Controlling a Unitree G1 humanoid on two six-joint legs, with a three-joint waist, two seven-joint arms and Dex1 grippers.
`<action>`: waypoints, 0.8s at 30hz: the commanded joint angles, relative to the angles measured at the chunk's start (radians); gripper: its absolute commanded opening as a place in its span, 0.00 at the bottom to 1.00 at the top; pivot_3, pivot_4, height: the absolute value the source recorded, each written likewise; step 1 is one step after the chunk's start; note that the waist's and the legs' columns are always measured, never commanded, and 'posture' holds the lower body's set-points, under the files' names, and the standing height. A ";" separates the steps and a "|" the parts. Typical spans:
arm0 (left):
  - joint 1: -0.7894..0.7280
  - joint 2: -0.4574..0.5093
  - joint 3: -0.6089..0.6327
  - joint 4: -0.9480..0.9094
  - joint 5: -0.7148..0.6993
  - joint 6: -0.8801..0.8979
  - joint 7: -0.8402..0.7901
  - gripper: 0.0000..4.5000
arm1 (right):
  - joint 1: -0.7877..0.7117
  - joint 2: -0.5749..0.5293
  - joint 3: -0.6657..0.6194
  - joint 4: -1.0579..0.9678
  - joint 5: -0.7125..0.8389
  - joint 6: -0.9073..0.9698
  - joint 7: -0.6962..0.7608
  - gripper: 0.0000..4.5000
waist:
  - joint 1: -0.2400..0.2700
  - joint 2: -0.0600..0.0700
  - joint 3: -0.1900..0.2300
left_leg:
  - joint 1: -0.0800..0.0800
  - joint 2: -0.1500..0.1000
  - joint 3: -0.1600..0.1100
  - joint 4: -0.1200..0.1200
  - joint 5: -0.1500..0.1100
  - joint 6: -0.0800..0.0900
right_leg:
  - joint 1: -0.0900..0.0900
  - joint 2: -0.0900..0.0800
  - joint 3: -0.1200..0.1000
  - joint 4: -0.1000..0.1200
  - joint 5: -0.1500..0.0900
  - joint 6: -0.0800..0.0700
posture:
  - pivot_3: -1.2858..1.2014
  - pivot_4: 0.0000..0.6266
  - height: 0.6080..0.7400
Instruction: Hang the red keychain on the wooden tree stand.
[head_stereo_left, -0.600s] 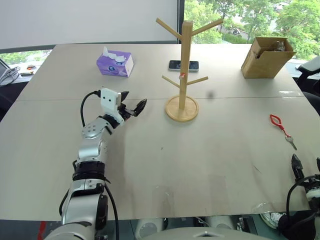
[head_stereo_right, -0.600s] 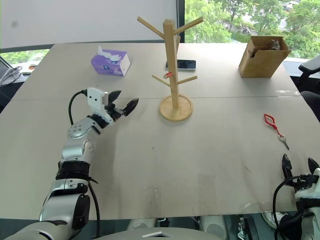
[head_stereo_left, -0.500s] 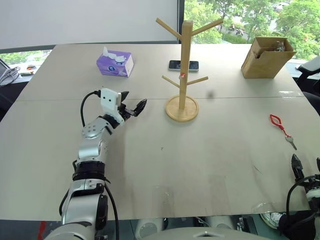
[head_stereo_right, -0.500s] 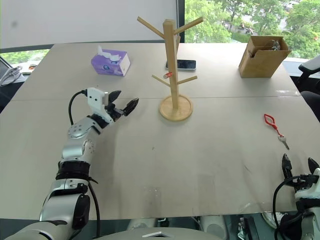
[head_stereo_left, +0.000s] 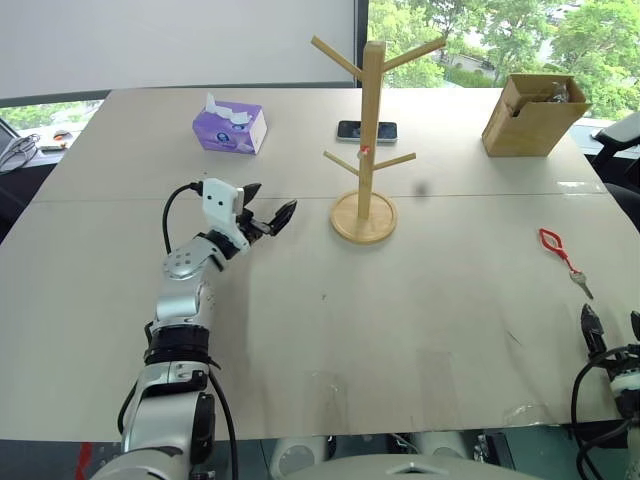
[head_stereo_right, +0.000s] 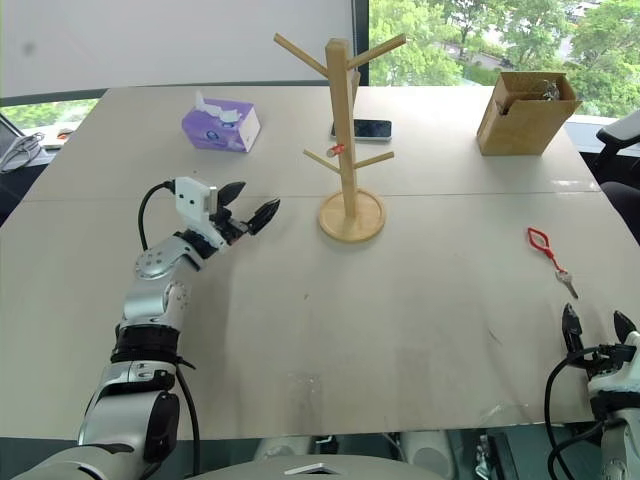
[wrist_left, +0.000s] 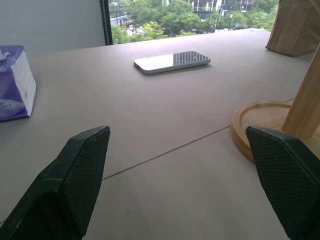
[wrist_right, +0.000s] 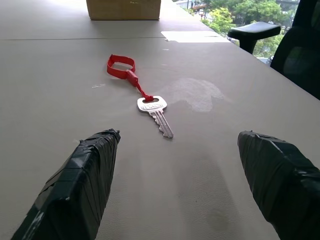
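Red keychain (head_stereo_left: 560, 250) lies flat on the tabletop (head_stereo_left: 420, 320), toward its right side, well apart from the wooden tree stand (head_stereo_left: 366, 150). Red loop points away from the robot; silver key (wrist_right: 156, 114) trails toward the near edge. Nothing touches it.

Right claw (wrist_right: 180, 185) sits low at the near right edge of the tabletop, fingers spread wide and empty. In the right wrist view the keychain lies ahead of it, between the lines of the two fingers, clear of both.

Left claw (head_stereo_left: 266, 214) is out over the tabletop, left of the stand's round base (wrist_left: 260, 125), fingers apart, holding nothing. It hovers well above the surface, not touching it.

Stand is upright near the tabletop's centre, all four pegs bare; a small red-and-white mark shows on the pole.

Behind the stand: a dark phone (head_stereo_left: 366, 130). Far left: purple tissue box (head_stereo_left: 230, 126). Far right: tan cardboard box (head_stereo_left: 532, 116).
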 joint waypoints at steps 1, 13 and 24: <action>0.010 0.001 0.007 -0.082 -0.047 0.008 -0.038 1.00 | -0.004 -0.022 -0.007 -0.002 0.010 -0.007 0.018 0.90 | -0.001 0.000 0.000 | 0.000 0.000 0.000 0.000 0.000 0.000 | 0.000 0.000 0.000 0.000 0.000 0.000 | 0.52 0.24 1.00; 0.248 0.026 -0.231 -0.585 -0.182 0.098 -0.342 1.00 | -0.200 -0.269 0.079 -0.011 0.070 0.306 0.144 0.90 | -0.004 0.002 -0.001 | 0.001 0.000 0.001 0.001 0.000 0.000 | 0.000 0.001 0.002 0.000 0.000 0.000 | 0.52 0.24 1.00; 0.308 0.041 -0.337 -0.585 -0.160 -0.041 -0.526 1.00 | -0.457 -0.360 0.147 0.230 0.039 0.443 0.200 0.90 | 0.004 0.004 -0.002 | 0.000 -0.002 0.000 0.001 0.000 0.001 | 0.001 0.001 0.001 -0.001 0.000 0.000 | 0.52 0.24 1.00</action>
